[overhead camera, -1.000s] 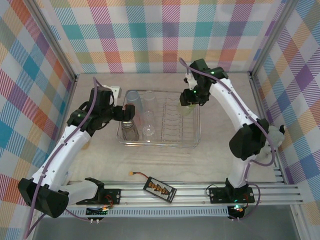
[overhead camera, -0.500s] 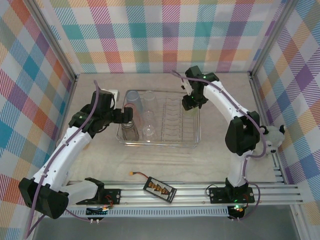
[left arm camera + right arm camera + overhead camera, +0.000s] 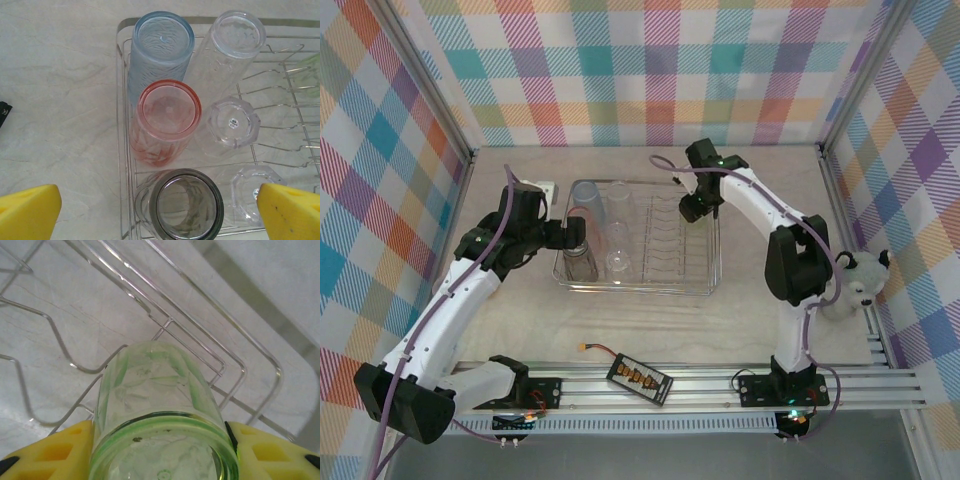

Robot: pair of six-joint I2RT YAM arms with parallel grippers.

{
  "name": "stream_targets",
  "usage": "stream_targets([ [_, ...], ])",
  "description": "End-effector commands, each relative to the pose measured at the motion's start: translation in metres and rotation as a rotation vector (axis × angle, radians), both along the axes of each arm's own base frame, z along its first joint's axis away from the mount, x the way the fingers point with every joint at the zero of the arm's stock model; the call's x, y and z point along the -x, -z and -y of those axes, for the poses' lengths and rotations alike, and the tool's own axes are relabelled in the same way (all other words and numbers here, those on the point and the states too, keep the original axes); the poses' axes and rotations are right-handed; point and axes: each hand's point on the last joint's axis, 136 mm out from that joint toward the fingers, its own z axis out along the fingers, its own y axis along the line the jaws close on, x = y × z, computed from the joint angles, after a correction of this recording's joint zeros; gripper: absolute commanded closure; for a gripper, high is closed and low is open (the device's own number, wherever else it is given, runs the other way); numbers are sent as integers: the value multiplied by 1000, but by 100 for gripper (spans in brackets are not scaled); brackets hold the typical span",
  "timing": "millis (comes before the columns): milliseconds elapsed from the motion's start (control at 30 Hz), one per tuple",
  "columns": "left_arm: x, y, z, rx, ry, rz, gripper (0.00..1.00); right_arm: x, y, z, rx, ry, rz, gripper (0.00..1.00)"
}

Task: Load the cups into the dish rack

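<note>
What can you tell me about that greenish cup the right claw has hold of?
The greenish cup is a small tumbler of clear, green-tinted plastic with faint facets along its wall. It is clamped between the yellow fingers of the right gripper, one on each side. It points away from the wrist towards the wire bars near a rounded corner of the dish rack; whether it touches them cannot be told.
</note>
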Motion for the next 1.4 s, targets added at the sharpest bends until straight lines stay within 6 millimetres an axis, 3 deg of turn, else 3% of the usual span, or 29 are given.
stream_targets([
  [0, 4, 2, -5, -2, -5, 1, 0, -8, 9, 0, 44, -50, 17, 77],
  [300, 7, 2, -6, 2, -7, -3, 0, -13, 20, 2, 79, -56, -4, 60],
  [600, 8, 10, -21, -2, -122, -17, 0, -27, 12, 0, 106, -73, 22, 43],
  [767, 8, 16, -27, 14, -182, -50, 0, -20, 14, -3, 91, -78, -21, 35],
  [833, 7, 18, -35, 16, -241, -63, 0, -16, 15, -2, 87, -79, -44, 29],
  [967, 10, 18, -55, -13, -345, -83, 0, -10, 11, -1, 82, -58, -68, 26],
  [1200, 20, 34, -98, -136, -529, -137, 0, 2, -23, -11, -26, 17, -99, 23],
  [1367, 27, 51, -118, -164, -613, -177, 0, 3, -44, -5, -26, 85, -90, 21],
])
